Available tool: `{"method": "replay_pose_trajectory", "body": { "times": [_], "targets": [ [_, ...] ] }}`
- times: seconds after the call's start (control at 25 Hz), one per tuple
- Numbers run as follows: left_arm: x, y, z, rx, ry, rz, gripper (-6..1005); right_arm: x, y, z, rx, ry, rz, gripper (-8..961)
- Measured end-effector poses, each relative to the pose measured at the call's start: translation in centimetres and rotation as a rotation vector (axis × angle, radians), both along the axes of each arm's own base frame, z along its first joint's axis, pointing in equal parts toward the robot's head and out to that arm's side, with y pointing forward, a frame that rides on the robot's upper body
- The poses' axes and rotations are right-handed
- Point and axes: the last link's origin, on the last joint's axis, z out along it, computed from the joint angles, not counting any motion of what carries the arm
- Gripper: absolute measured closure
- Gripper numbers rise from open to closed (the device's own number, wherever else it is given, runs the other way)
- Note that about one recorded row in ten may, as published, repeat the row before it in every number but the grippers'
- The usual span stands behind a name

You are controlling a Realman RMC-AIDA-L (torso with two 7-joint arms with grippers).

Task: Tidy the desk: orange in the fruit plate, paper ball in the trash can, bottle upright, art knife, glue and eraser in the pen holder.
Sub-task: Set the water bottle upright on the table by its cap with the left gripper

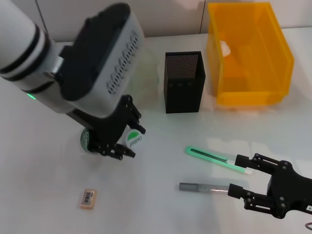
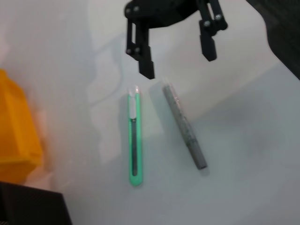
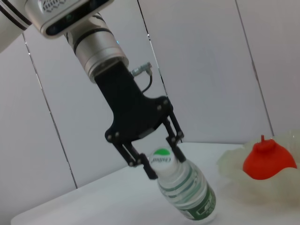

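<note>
The bottle [image 1: 127,138] is gripped at its cap end by the left gripper [image 1: 124,139], at about 9 o'clock on the table [image 1: 39,161]; it is seen tilted in the right wrist view. The right gripper [image 1: 239,176] is held open at 5 o'clock, its fingers around the tips of the green art knife [image 1: 217,159] and the grey glue stick [image 1: 204,187]. The eraser [image 1: 88,199] lies at 7 o'clock. The black pen holder [image 1: 184,82] is at 12 o'clock, with the yellow trash can [image 1: 248,53] at 1 o'clock.
</note>
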Motion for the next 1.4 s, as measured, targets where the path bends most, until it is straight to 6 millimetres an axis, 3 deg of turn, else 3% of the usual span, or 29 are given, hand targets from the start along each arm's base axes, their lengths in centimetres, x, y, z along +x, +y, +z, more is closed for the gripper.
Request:
{"method": "replay_pose_trajectory", "body": {
  "times": [0.56, 1.4],
  "targets": [
    [-0.5, 1.5, 2.7, 0.122, -0.090, 0.104, 551, -0.4, 0.7, 0.0, -0.012, 0.006, 0.013, 195],
    [0.3, 2.2, 3.5, 0.165, -0.090, 0.138, 535, -0.5, 0.7, 0.0, -0.021, 0.008, 0.008, 195]
  ]
}}
